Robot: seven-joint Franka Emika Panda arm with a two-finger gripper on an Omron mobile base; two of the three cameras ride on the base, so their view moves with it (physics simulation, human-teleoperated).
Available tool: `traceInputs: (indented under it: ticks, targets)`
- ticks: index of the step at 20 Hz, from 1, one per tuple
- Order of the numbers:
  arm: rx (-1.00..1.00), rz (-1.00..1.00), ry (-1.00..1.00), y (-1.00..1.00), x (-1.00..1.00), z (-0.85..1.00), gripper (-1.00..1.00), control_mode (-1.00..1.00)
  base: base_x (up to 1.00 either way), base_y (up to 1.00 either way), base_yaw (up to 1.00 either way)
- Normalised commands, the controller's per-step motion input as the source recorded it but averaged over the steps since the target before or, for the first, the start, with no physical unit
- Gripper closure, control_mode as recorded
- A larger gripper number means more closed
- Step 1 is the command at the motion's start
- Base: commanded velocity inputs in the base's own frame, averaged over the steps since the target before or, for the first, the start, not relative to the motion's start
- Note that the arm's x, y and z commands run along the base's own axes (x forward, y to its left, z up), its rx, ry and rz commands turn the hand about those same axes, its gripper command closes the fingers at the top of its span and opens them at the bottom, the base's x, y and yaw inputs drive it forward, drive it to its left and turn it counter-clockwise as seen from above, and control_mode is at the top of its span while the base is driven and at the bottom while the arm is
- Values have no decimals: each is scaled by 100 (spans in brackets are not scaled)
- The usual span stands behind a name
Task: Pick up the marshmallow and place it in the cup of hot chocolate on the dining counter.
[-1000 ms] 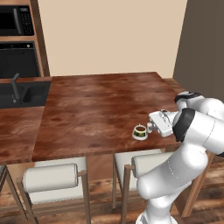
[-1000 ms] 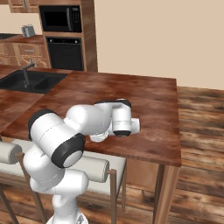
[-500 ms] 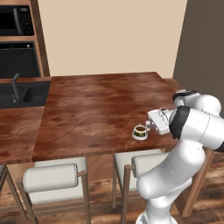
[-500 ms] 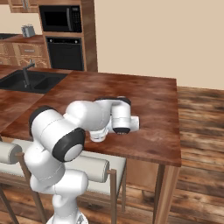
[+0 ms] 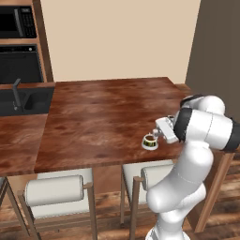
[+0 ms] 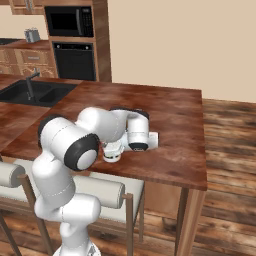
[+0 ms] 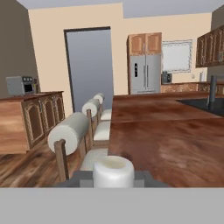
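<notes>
The pincer [image 7: 113, 175] is pinching the marshmallow [image 7: 113, 171], a small white stubby lump that sits tight between its two dark tips. The tips are nearly pressed together, with just the marshmallow in the gap.

The white arm bends up from the floor beside the stools [image 5: 54, 192] and folds over the near right part of the table [image 5: 108, 117]. The hand lies flat and low, pointing sideways along the table's near edge.

The cup of hot chocolate [image 5: 150, 140] stands on its little saucer near the near edge of the table, just left of the hand in the left base view. It has dark brown drink inside.
</notes>
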Motion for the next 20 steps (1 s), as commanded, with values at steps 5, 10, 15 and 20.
traceInputs:
  ticks: [5,10,15,20]
  targets:
    - [0,0,0,0,18,-20,100,-100,0,0,0]
    - [0,0,0,-1,21,-3,100,-100,0,0,0]
    - [0,0,0,-4,13,-11,100,-100,0,0,0]
    - [-1,0,0,-1,14,-27,100,-100,0,0,0]
